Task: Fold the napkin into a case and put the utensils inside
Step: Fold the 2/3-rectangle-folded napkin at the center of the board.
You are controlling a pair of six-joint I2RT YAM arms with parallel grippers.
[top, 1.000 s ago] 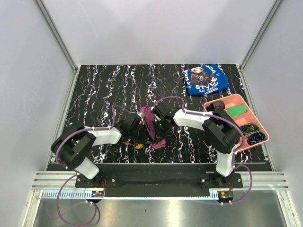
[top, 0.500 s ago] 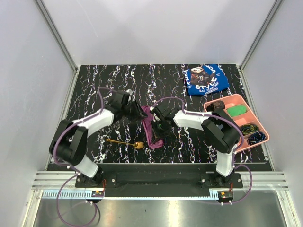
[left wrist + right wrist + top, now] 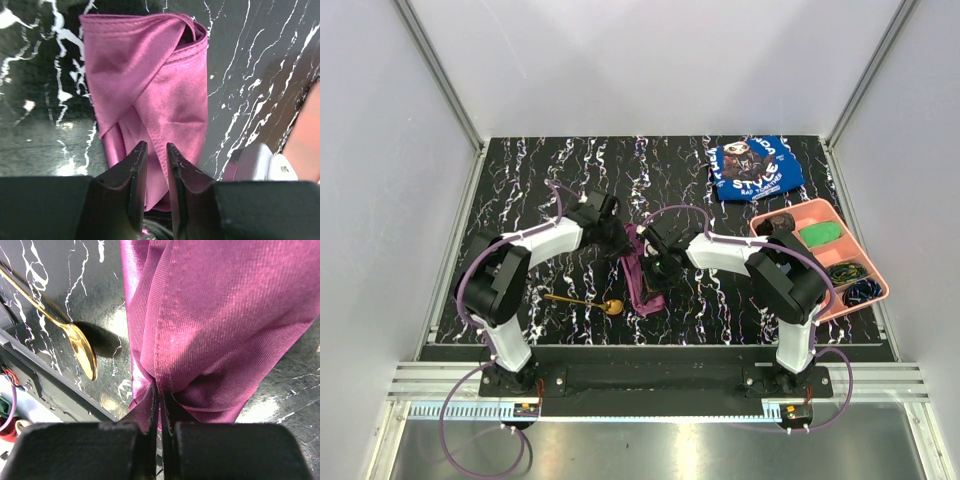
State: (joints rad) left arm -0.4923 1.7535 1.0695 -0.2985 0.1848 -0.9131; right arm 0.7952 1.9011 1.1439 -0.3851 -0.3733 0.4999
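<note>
Lying folded, the napkin (image 3: 642,272) is clamped by the right hand (image 3: 159,390); the left hand (image 3: 154,147), narrowly parted, is held above.

1 s earlier the left gripper (image 3: 617,240) had hung low beside the near left part of the plum-purple shiny napkin (image 3: 644,296). Its arm had bent across the small gold metal spoon (image 3: 582,299) and hid most of the handle. By 0.5 s earlier that arm had swung away to the far left, baring the whole spoon. The napkin had gone from a loose, wider bunch to a narrow folded strip. After that the left gripper came back rightward to the strip's far end, its fingers (image 3: 132,170) a narrow gap apart over the cloth; whether they pinched it was unclear.
</note>
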